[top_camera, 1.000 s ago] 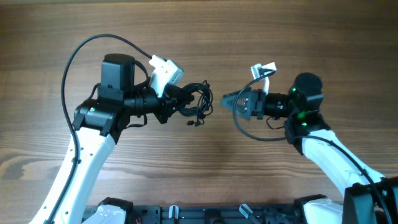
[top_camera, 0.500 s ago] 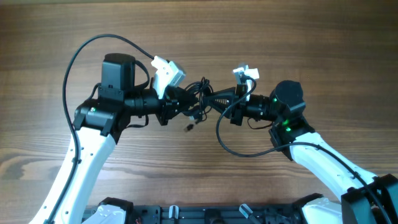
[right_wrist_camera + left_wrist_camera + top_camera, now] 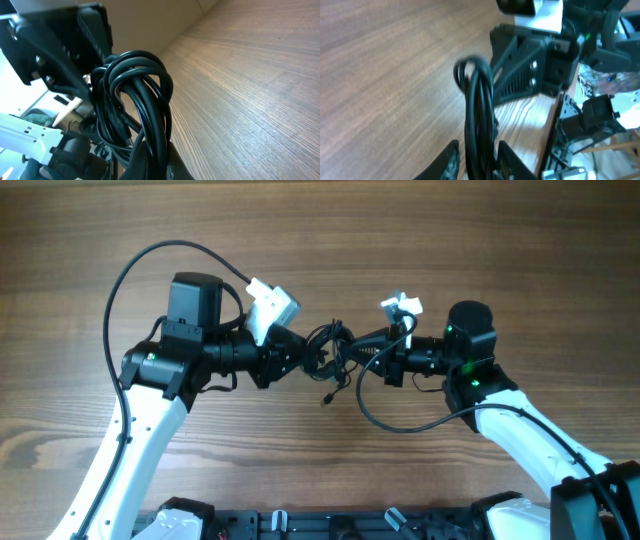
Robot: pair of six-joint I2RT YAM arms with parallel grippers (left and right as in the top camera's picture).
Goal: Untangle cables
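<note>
Over the wooden tabletop (image 3: 500,240), the left hand (image 3: 298,358) and right hand (image 3: 360,346) are meeting at the cables (image 3: 328,352) bunched between them. The right is pinching the bundle. The left is flanking it, grip unclear. The hands are drawing together slowly, likely to loosen loops without tightening knots.

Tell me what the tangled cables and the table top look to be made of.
Cables: probably cord in a rubber or plastic sheath, black and smooth with a slight sheen. Soft highlights run along the bends, and the cord loops tightly without kinking.
Table top: wood or a wood-look laminate, brown and matt. Fine, straight grain lines show, but the pictures cannot tell real wood from a printed surface.
</note>
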